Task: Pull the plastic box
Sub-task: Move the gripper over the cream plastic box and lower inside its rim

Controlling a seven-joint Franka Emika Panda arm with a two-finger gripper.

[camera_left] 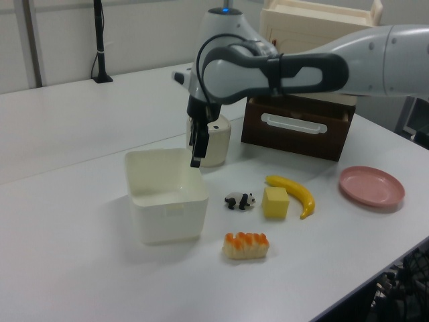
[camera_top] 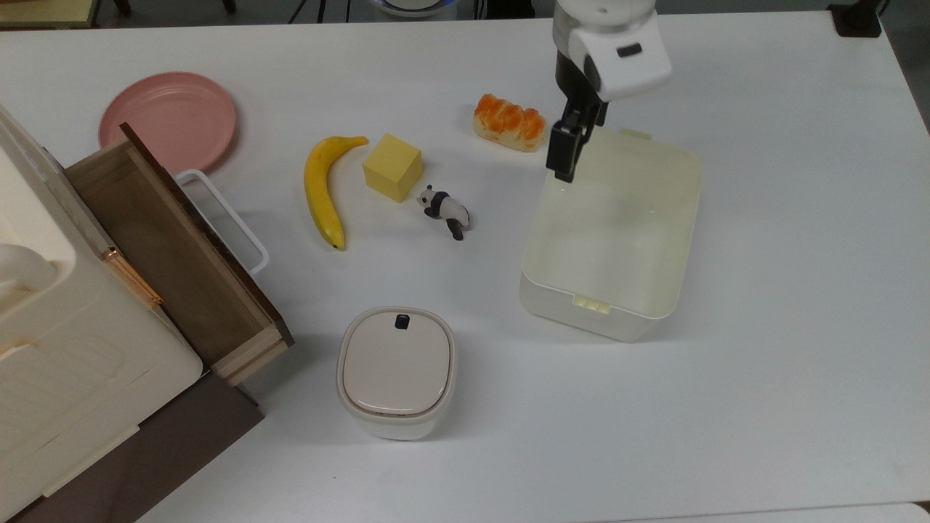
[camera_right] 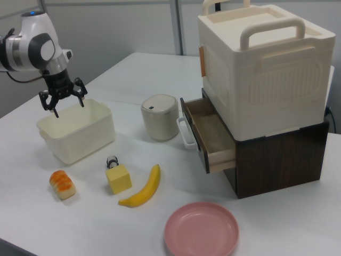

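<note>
The large cream-white lidless rectangular plastic box (camera_top: 614, 232) stands on the white table (camera_top: 785, 305), well to the top view's right of the small panda figure (camera_top: 445, 209) and just beside the orange-glazed bread roll (camera_top: 510, 122). The step in hand is judged to be the approach. For it to be done well, one finger should be lowered inside the box wall and the other outside, so that the rim is straddled before closing; a firm hold low on the wall should be taken, since a light empty tub is likely to tilt if pulled from the lip. The black two-finger gripper (camera_right: 63, 104) is seen spread wide in the right view, hanging over the box's rim at one end; nothing is held and no contact can be made out.
</note>
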